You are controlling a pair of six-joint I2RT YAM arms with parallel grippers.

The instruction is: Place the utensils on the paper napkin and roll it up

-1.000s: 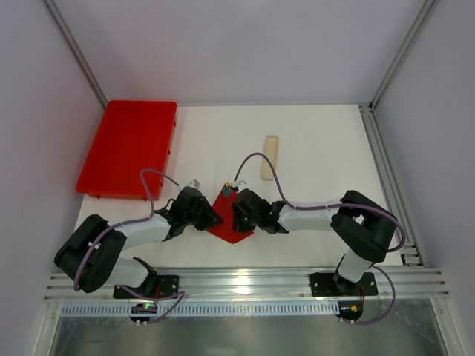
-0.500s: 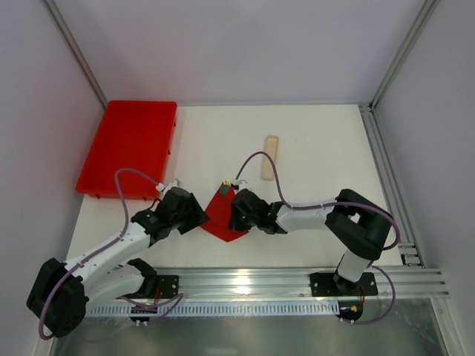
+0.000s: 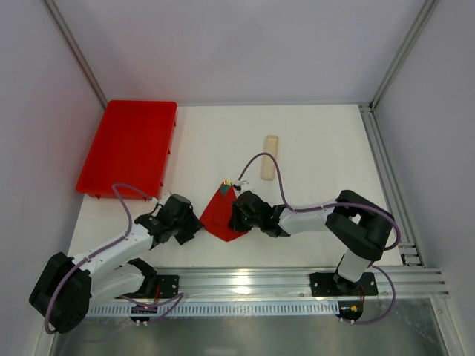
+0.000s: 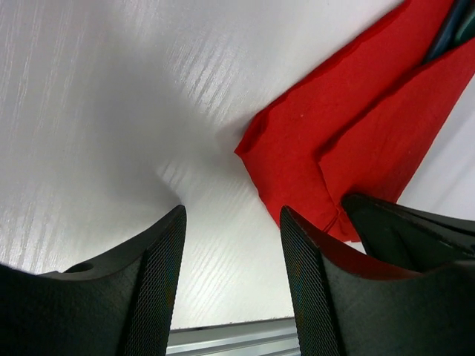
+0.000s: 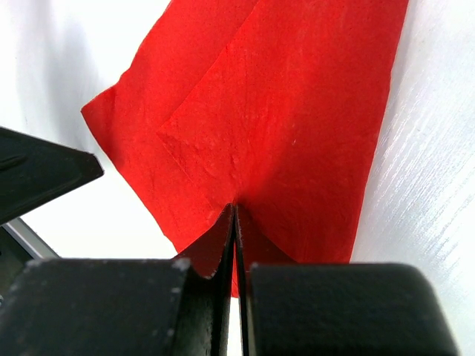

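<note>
The paper napkin lies folded over near the table's front, a bright red pointed shape. Dark teal utensils poke out of its far tip; in the left wrist view the utensils show inside the fold of the napkin. My right gripper is shut, its tips pinched on a folded layer of the napkin, with creases running out from the right gripper. My left gripper stands open just left of the napkin's corner, over bare table, holding nothing.
A big red tray sits at the back left. A pale beige strip lies behind the napkin, to the right. A metal rail runs along the near edge, close below both grippers. The right gripper's finger is close beside my left one.
My left gripper has opened, let go of the napkin and drawn back left and toward the near edge. The right gripper has stayed shut on the napkin.
</note>
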